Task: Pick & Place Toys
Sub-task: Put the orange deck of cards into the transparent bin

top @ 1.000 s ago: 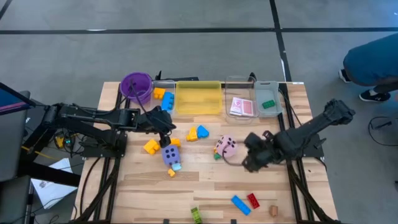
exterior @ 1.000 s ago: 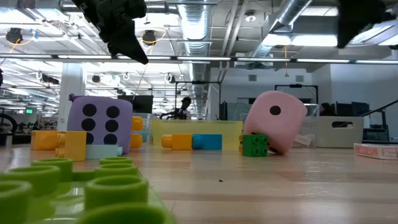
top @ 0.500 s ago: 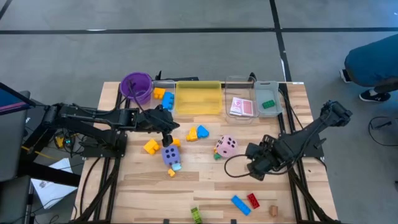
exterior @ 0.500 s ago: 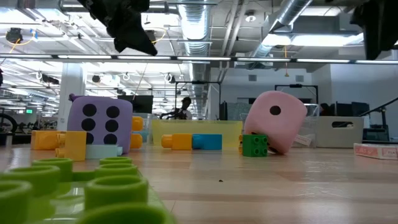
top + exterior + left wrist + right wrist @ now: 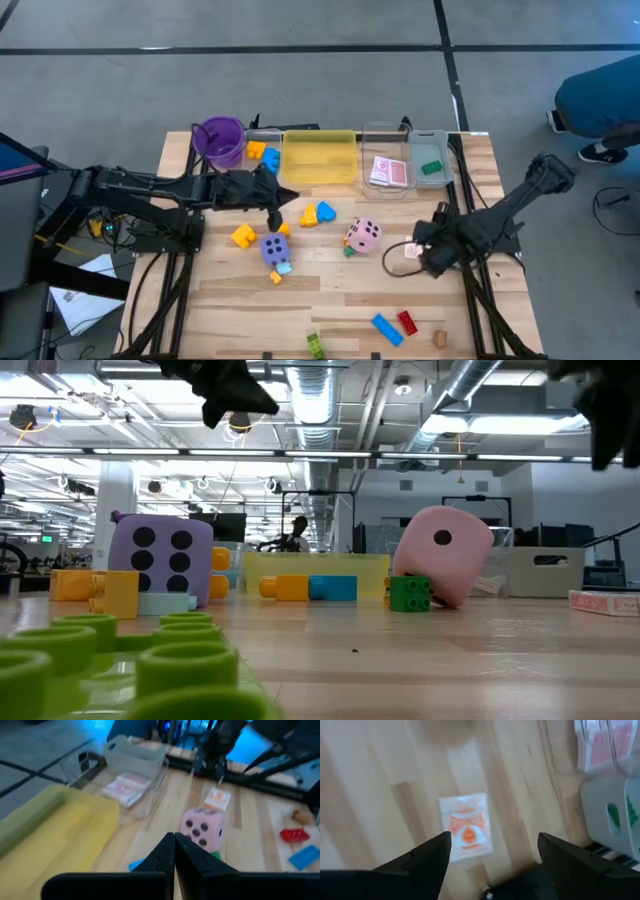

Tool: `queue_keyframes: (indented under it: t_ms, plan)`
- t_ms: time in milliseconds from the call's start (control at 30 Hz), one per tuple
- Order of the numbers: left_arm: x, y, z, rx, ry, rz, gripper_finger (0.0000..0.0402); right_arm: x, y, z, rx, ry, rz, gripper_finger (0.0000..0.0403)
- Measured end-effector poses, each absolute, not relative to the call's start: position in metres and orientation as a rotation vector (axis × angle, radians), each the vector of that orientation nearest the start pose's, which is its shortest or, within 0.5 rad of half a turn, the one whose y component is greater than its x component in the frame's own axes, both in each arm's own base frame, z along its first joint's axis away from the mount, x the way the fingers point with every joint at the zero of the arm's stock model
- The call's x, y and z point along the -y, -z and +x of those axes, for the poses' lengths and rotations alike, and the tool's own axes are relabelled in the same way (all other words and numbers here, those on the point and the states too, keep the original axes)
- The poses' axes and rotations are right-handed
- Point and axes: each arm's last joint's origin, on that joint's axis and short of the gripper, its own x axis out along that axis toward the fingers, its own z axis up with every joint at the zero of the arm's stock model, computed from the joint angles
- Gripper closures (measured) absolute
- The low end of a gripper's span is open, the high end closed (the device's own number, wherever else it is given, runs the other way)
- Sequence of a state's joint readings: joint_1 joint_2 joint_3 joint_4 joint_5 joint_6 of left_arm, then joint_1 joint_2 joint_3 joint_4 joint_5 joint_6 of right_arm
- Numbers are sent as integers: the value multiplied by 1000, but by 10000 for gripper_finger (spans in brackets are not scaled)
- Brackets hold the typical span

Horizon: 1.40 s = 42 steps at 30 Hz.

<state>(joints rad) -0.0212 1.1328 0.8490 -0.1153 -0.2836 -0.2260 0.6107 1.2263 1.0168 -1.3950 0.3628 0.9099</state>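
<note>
Right gripper [image 5: 490, 851], jaws apart at the high view's right, has pulled back from the pink dotted die [image 5: 363, 236], exposing a pink-orange playing card [image 5: 466, 828] lying flat beneath, ready for pickup.

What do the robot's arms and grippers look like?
Both arms are black, built of chunky jointed segments. The left gripper ends in two thin, pointed black fingers. The right gripper has two broad, flat black fingers, with a black cable looping beside it.
</note>
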Motion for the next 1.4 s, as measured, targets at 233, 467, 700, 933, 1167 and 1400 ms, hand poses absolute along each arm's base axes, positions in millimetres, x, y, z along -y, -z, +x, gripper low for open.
queue_keyframes:
  t_ms: [233, 467, 700, 933, 1167, 1400]
  plan:
    - [-3, -299, 250, -308, -304, -211, 402, -66, -237, 118, -1175, 350, 189, 111]
    - [-2, -299, 250, -308, -286, -221, 402, -54, -214, 108, -1088, 324, 297, 111]
    - [2, -300, 251, -321, -150, -275, 402, -50, -198, 114, -1075, 388, 299, 74]
    - [3, -301, 251, -310, -130, -326, 402, -48, -178, 129, -1130, 579, 334, 8]
    - [3, -301, 251, -310, -130, -326, 402, -51, -158, 138, -1325, 599, 335, 28]
    - [3, -301, 251, -312, -130, -324, 402, -56, -150, 143, -1421, 614, 371, 29]
